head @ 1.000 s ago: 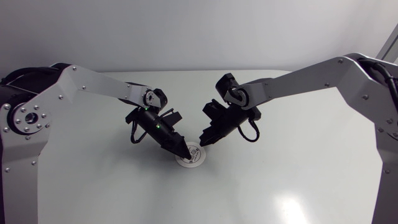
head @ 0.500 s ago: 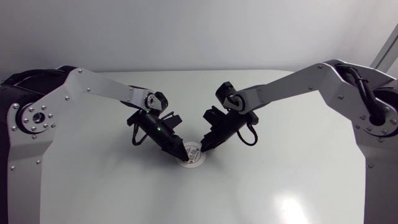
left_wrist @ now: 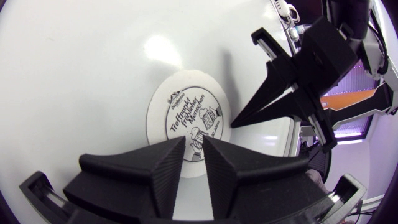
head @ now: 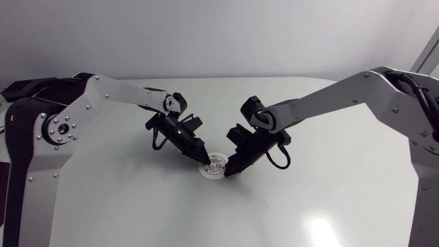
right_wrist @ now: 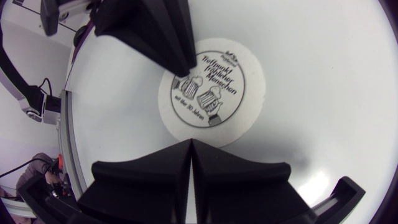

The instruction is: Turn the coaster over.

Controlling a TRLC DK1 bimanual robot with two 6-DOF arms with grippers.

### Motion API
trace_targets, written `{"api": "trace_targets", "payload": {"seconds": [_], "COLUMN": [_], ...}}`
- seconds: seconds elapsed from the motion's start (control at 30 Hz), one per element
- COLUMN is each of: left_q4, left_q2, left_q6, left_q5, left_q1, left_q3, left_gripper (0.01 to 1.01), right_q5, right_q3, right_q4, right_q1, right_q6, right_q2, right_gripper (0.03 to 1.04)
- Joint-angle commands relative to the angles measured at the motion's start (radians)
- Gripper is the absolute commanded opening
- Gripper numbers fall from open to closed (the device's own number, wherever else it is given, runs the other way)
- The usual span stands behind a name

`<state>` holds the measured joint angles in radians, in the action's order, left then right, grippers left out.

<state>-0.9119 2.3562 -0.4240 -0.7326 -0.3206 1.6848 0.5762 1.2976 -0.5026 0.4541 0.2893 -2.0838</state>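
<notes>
The coaster (head: 215, 167) is a round white disc with black print facing up, lying flat on the table. My left gripper (head: 204, 162) rests with its tips over the coaster's left rim. In the left wrist view its fingers (left_wrist: 171, 165) stand a narrow gap apart above the coaster (left_wrist: 180, 112), not clamping it. My right gripper (head: 229, 171) is shut, its tips together at the coaster's right rim. In the right wrist view its joined tips (right_wrist: 190, 143) meet the near edge of the coaster (right_wrist: 211, 93), with my left gripper (right_wrist: 181, 62) on the far edge.
The white table (head: 329, 199) spreads bare around the coaster. Both arms slant down to the middle from the sides, and a black cable (head: 280, 159) loops beside the right wrist.
My left gripper's fingers have narrowed and slid right along the coaster's rim. The right gripper has come down to the coaster's right edge. The coaster has shifted slightly right.
</notes>
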Motion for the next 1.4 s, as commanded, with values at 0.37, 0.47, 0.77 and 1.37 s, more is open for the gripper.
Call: {"api": "trace_targets", "payload": {"seconds": [0.37, 0.47, 0.77, 1.37], "left_q4": [-0.045, -0.056, -0.054, -0.044], "left_q2": [-0.094, -0.115, -0.095, -0.005], "left_q6": [-0.004, -0.013, -0.025, -0.027], "left_q5": [0.009, -0.004, -0.008, -0.002], "left_q1": [0.055, 0.066, 0.086, 0.091], "left_q3": [-0.045, -0.056, -0.082, -0.073], "left_gripper": [0.249, 0.249, 0.307, 0.630], "right_q5": [-0.012, -0.012, -0.015, -0.016], "right_q3": [0.026, 0.083, 0.149, 0.163], "right_q4": [-0.037, -0.063, -0.074, -0.070], "right_q1": [0.008, 0.008, -0.005, -0.026], "right_q6": [0.013, 0.013, 0.022, 0.048], "right_q2": [0.025, 0.007, -0.067, -0.144], "right_gripper": [0.05, 0.05, 0.05, 0.05]}}
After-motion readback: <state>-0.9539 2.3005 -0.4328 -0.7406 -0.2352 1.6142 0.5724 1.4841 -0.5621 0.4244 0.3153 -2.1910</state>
